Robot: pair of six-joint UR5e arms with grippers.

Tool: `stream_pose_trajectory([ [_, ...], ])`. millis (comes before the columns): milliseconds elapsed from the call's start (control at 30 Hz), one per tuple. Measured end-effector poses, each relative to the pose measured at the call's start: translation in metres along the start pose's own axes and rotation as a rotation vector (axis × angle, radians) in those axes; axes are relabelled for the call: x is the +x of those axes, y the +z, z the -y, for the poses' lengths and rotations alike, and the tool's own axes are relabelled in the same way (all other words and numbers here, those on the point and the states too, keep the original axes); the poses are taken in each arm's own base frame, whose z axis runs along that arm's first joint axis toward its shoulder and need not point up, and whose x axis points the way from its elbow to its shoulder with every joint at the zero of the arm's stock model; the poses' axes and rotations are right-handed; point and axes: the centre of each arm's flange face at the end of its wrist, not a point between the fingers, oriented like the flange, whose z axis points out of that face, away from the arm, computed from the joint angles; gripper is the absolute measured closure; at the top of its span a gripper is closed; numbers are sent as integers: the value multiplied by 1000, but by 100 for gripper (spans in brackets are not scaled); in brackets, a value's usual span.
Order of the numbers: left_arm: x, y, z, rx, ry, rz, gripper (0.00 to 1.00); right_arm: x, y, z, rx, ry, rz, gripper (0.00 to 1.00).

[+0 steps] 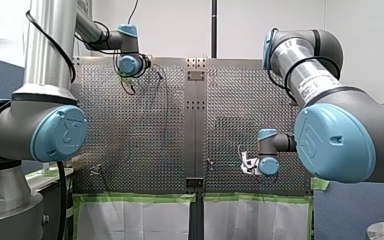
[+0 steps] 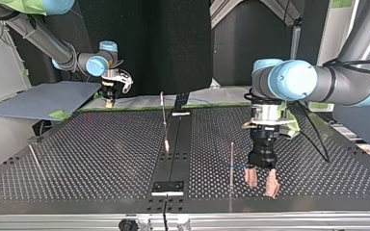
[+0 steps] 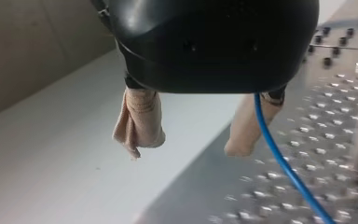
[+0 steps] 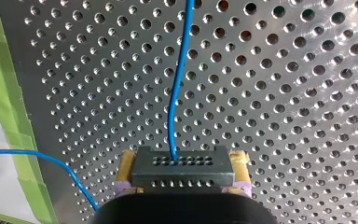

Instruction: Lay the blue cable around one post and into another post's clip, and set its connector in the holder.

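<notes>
So, head count: two arms, two grippers, one blue cable, one connector, and three thin posts I can make out in the top view. My right gripper has its jaws clamped on the connector, a dark grey block with two rows of little holes, one yellow pad pressed on each side. The cable leaves the block's top face and runs ahead over the perforated table, and a second stretch of it curves over the green tape beside the gripper. My left gripper hangs with its jaws spread wide and nothing between the two beige pads. The cable passes right beside one pad, but I can't tell if it touches. Across the table, one post stands upright just beside that gripper, a second post leans near the middle rail, and a third post sits well apart at the top view's left.
</notes>
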Motion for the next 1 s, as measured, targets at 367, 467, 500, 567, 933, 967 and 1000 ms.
stream_pose_trajectory([
  [367,45,-11,-16,-57,39,-75,5,0,0,-1,-1,0,1,100],
  [467,48,-14,-20,-69,32,-72,5,0,0,-2,-3,1,1,100],
  [500,49,-15,-21,-72,31,-73,5,0,1,-2,-3,1,1,100],
  [567,51,-17,-23,-79,31,-74,5,0,1,-3,-4,1,3,100],
  [933,63,-28,-33,-82,29,-61,5,-2,1,-8,-13,16,15,100],
  [967,64,-29,-34,-84,30,-62,5,-2,1,-10,-16,20,15,100],
  [1000,65,-29,-35,-85,32,-63,5,-2,2,-11,-18,25,16,100],
])
